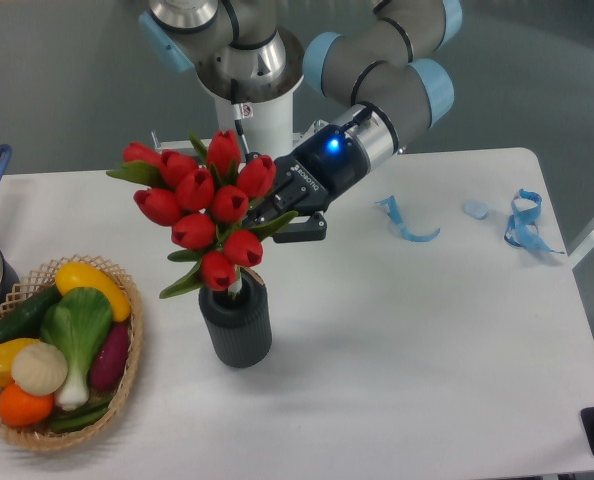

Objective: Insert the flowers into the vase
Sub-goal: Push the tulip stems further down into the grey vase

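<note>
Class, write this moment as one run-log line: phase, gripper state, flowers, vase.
phase: inserting | gripper: shut on flowers | flowers: stems in vase mouth, bunch tilted | vase: upright on table

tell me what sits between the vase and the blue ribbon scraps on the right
Nothing: in the camera view the stretch of white table between the vase and the blue ribbon scraps is bare.

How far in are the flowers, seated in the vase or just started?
Partly in. The flowers have their stem end inside the mouth of the vase, lowest bloom just above the rim, the bunch leaning left. The gripper holds them.
</note>
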You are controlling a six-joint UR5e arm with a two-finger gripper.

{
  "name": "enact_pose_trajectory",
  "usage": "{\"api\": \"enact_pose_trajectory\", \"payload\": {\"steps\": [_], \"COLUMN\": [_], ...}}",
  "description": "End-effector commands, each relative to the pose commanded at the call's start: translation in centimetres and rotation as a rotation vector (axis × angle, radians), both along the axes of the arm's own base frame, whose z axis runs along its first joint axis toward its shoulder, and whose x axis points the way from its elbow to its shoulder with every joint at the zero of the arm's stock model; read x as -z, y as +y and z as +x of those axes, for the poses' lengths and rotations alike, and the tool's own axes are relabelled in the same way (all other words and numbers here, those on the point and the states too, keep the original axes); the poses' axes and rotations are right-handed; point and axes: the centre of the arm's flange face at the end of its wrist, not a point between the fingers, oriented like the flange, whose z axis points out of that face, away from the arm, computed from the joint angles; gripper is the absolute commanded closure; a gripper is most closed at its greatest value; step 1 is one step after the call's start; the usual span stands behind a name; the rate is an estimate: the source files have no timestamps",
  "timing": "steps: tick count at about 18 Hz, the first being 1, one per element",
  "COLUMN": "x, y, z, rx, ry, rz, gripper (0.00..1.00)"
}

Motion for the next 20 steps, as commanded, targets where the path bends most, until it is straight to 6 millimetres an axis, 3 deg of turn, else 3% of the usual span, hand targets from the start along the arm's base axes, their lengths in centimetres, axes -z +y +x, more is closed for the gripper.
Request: {"api": "enact_pose_trajectory", "payload": {"steps": [5,20], "x": [3.0,7.7], "y": [0.2,0.5], "z": [0.5,1.4], "rx": [0.009,0.019], "ry": [-0.03,-0.045], "rz": [-0.016,-0.107], "gripper": [0.91,0.9]}}
